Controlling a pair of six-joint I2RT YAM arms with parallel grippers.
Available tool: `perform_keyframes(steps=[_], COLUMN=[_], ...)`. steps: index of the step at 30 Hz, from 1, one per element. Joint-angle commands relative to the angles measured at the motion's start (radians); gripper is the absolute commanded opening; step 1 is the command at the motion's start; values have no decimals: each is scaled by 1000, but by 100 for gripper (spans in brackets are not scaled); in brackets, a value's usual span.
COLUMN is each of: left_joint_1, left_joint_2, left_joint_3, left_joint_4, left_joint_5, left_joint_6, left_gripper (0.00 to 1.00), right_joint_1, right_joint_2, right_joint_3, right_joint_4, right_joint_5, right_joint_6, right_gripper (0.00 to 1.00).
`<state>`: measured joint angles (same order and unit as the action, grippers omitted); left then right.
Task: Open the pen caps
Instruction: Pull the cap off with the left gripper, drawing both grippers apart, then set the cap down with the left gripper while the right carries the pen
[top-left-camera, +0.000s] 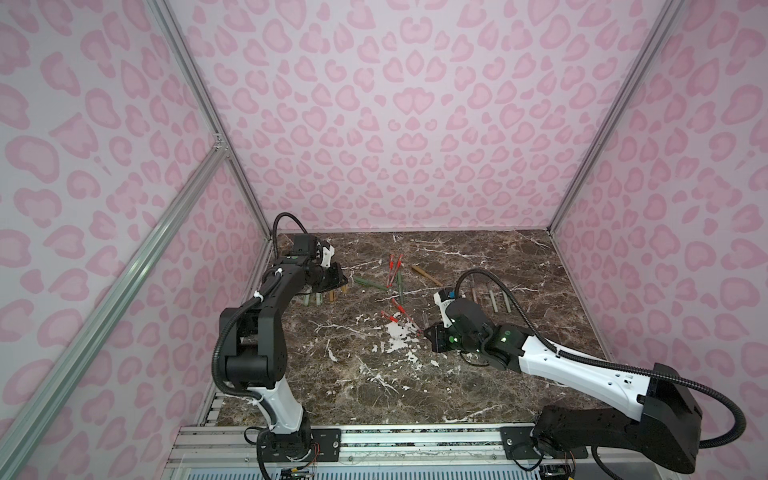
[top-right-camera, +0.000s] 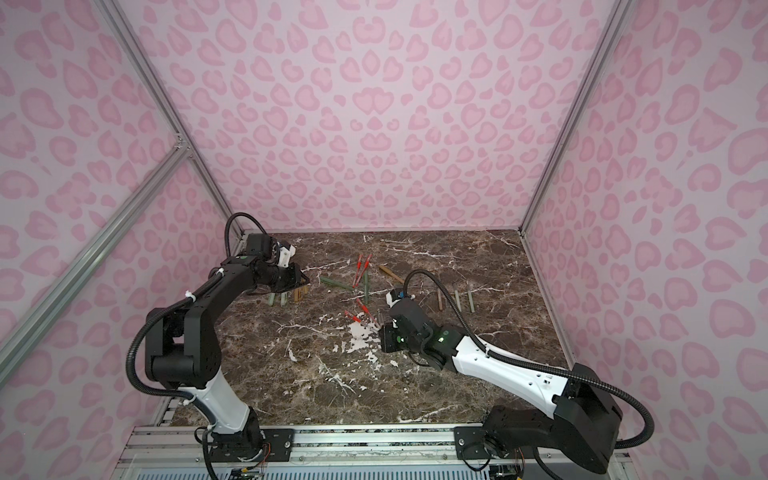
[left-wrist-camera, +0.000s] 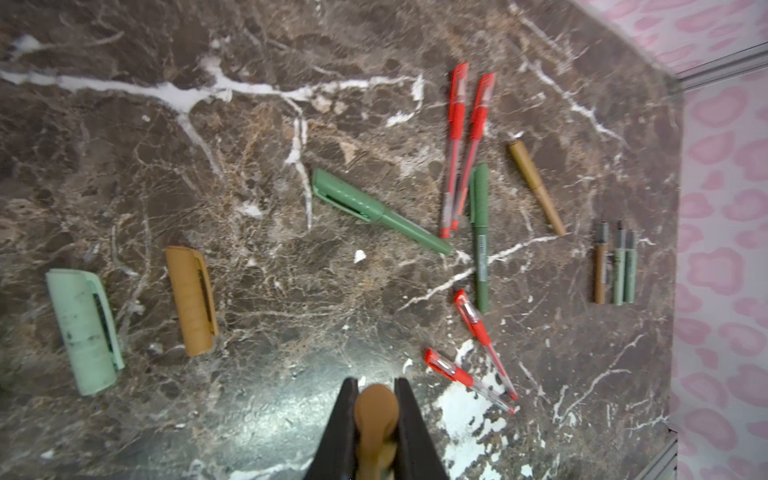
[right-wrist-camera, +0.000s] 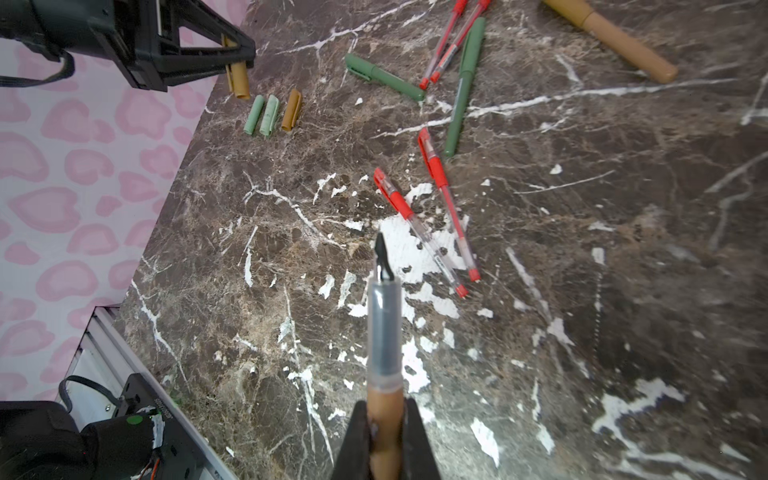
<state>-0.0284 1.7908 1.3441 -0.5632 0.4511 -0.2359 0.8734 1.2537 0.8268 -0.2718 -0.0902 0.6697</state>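
Clamped tight in the left pincer (left-wrist-camera: 376, 419), nearest its wrist lens, sits a tan-brown cap (left-wrist-camera: 376, 409), end-on and rounded. The right pincer (right-wrist-camera: 385, 432) is clenched on the matching tan barrel (right-wrist-camera: 384, 409), whose grey grip and dark nib point away from it. Just beyond the left pincer on the counter (top-left-camera: 478, 386) lie three loose caps: pale green ones (right-wrist-camera: 269, 115) and another tan one (right-wrist-camera: 291, 110). Farther out lie capped red pens (left-wrist-camera: 457, 137), two green pens (left-wrist-camera: 374, 208) and a tan pen (left-wrist-camera: 536, 185). Each cap looks light, stiff and smooth, likely slippery; a hold across its middle, clear of the clip, seems safest.
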Motion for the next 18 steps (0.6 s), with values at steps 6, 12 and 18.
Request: perform_keyframes(steps=[6, 12, 18], left_joint_1=[-13, -27, -34], left_joint_2=[221, 324, 398], left_joint_3=[192, 279, 345], left_joint_4=[-173, -220, -264], left_joint_5=[-110, -171, -241], left_joint_6=[69, 94, 121], left_gripper=[5, 6, 8], right_joint_1=[-13, -19, -31], right_joint_2=[-92, -142, -149], right_joint_3=[-61, -106, -109], right_joint_4=[-89, -63, -72], right_joint_5=[81, 102, 100], right_joint_6=[6, 21, 13], right_gripper=[0, 0, 0])
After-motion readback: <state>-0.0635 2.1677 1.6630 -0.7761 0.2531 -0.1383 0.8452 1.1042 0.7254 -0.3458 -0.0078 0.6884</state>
